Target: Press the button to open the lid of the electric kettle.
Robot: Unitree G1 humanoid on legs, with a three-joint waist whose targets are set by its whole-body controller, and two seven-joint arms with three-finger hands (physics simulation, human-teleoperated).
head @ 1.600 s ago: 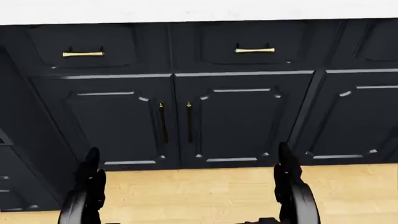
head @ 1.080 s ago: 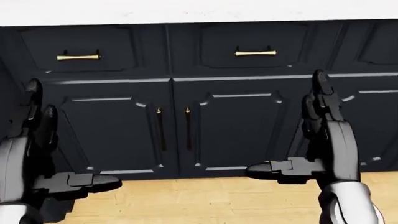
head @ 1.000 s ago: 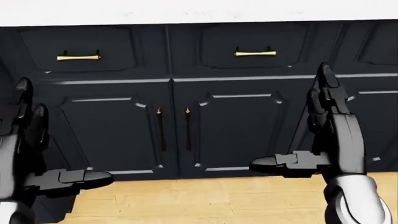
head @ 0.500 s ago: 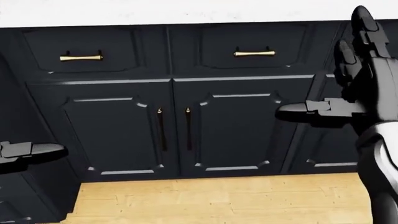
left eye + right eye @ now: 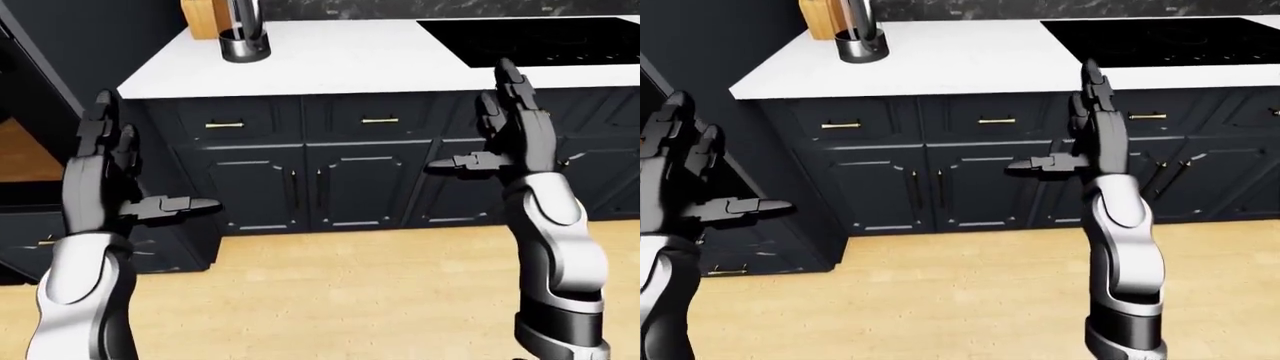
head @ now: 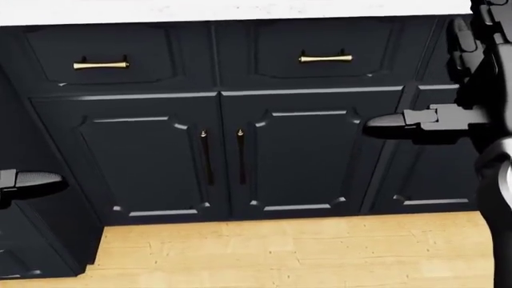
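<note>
The kettle (image 5: 243, 36) is seen only in its lower part, standing upright on the white counter (image 5: 330, 56) at the top left of the left-eye view, just beside a wooden block (image 5: 203, 16); its lid and button are cut off by the top edge, so their position cannot be told. Both hands are raised with fingers spread and thumbs stuck out sideways, nothing held. The left hand (image 5: 105, 180) is placed below and to the left of the kettle, the right hand (image 5: 515, 135) below and well to the right, in line with the black stove top (image 5: 540, 34). The kettle lies above and beyond both hands, well apart from either. The left hand is judged the nearer, the kettle being on that side of the counter. Dark cabinets (image 6: 240, 150) fill the head view. A step closer is judged necessary before any reach.
</note>
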